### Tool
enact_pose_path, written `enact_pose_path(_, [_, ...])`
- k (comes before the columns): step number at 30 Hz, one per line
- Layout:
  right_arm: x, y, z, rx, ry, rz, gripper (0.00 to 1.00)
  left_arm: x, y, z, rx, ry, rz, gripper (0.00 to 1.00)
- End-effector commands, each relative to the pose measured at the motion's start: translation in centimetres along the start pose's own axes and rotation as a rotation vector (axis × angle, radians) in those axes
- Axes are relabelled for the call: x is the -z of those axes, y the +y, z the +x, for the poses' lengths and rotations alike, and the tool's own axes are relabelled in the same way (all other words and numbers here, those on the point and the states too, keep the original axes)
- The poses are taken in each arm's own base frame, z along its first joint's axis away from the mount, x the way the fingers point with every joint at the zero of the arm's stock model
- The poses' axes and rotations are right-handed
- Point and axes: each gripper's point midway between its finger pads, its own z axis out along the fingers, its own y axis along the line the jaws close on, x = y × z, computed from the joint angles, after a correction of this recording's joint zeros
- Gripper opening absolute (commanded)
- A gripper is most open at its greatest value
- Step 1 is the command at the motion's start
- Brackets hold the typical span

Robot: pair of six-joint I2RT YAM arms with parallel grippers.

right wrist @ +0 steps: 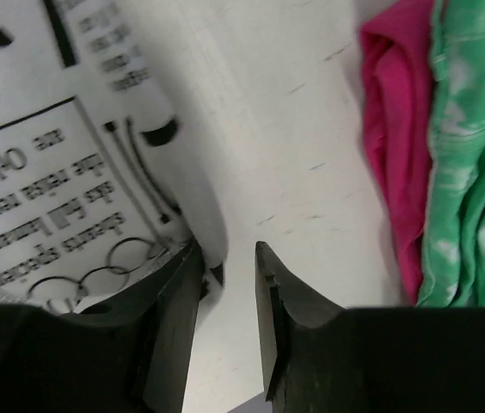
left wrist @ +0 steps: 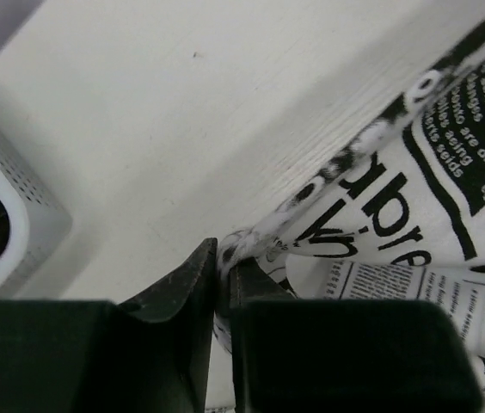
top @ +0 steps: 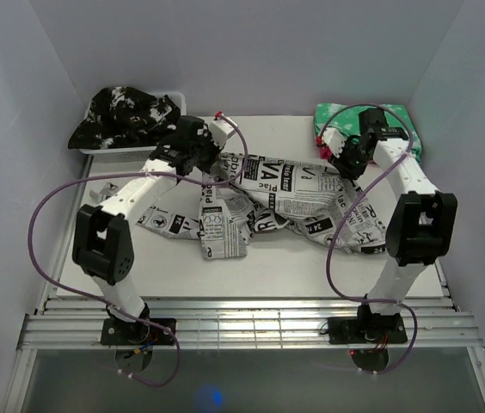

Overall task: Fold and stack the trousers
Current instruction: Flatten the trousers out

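Note:
The newspaper-print trousers [top: 277, 198] lie crumpled across the middle of the white table. My left gripper [top: 211, 162] is at their far left edge. In the left wrist view it [left wrist: 224, 258] is shut on a bunched edge of the trousers [left wrist: 414, 189]. My right gripper [top: 348, 165] is at their far right edge. In the right wrist view it [right wrist: 230, 254] is open well above the table, and the trousers' edge [right wrist: 53, 172] lies against its left finger [right wrist: 178, 292], reaching slightly into the gap.
A white basket [top: 176, 101] at the back left holds a black garment with white splotches [top: 122, 116]; its corner shows in the left wrist view [left wrist: 19, 232]. Folded green-and-white cloth [top: 397, 116] lies at the back right, over pink cloth [right wrist: 393, 129] and beside the right gripper.

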Motion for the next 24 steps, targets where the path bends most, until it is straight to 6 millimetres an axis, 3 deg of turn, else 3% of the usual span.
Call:
enact_pose_path(1, [0.5, -5.9, -2.0, -0.143, -0.002, 0.161, 0.39, -1.9, 3.9, 1.1, 0.086, 0.025, -0.089, 0.26])
enact_pose_path(2, [1.2, -5.3, -1.1, -0.223, 0.021, 0.125, 0.58, -1.7, 5.6, 1.3, 0.127, 0.025, -0.103, 0.36])
enact_pose_path(3, [1.8, -5.2, -1.8, -0.248, -0.011, 0.1, 0.69, -1.2, 5.9, 1.3, 0.16, 0.022, -0.084, 0.4])
enact_pose_path(4, [3.9, -6.1, -1.5, -0.291, -0.039, 0.12, 0.72, -0.5, 5.2, 1.5, 0.199, 0.022, -0.009, 0.44])
enact_pose_path(5, [5.2, -5.3, 0.2, -0.375, -0.033, 0.082, 0.78, 0.7, 6.0, 1.9, 0.239, 0.018, 0.008, 0.47])
enact_pose_path(6, [6.0, -4.5, 0.3, -0.413, -0.065, 0.049, 0.79, 1.5, 5.2, 2.6, 0.26, 0.032, 0.056, 0.48])
enact_pose_path(7, [8.0, -4.3, 1.7, -0.466, -0.068, 0.064, 0.81, 3.4, 4.0, 2.7, 0.277, 0.033, 0.115, 0.5])
enact_pose_path(8, [8.1, -2.7, 3.0, -0.518, -0.055, 0.023, 0.82, 4.4, 3.7, 3.4, 0.291, 0.043, 0.13, 0.52])
enact_pose_path(9, [8.4, -1.0, 3.8, -0.563, -0.054, -0.028, 0.82, 4.9, 2.1, 5.4, 0.316, 0.085, 0.176, 0.52])
enact_pose_path(10, [9.6, -0.2, 5.4, -0.61, -0.051, -0.027, 0.82, 6.8, 1.1, 5.5, 0.325, 0.082, 0.207, 0.52])
enact_pose_path(12, [8.9, 3.9, 7.4, -0.683, -0.036, -0.151, 0.81, 8.3, -2.0, 7.1, 0.397, 0.094, 0.34, 0.54])
enact_pose_path(13, [9.4, 4.9, 8.6, -0.726, -0.035, -0.164, 0.81, 9.1, -3.3, 7.5, 0.432, 0.103, 0.387, 0.56])
enact_pose_path(14, [8.7, 6.8, 9.4, -0.772, -0.036, -0.226, 0.81, 10.3, -4.6, 7.0, 0.456, 0.073, 0.444, 0.59])
enact_pose_path(15, [8.6, 7.8, 9.9, -0.796, -0.035, -0.258, 0.81, 10.7, -5.4, 7.5, 0.491, 0.082, 0.466, 0.72])
enact_pose_path(18, [7.5, 10.4, 11.5, -0.874, -0.045, -0.346, 0.81, 10.9, -7.2, 9.5, 0.565, 0.112, 0.5, 0.75])
enact_pose_path(22, [5.9, 11.2, 12.4, -0.941, -0.077, -0.378, 0.81, 10.8, -8.6, 11.6, 0.698, 0.146, 0.532, 0.75])
enact_pose_path(24, [5.4, 11.1, 12.5, -0.976, -0.094, -0.382, 0.81, 10.7, -8.1, 12.0, 0.736, 0.123, 0.512, 0.75])
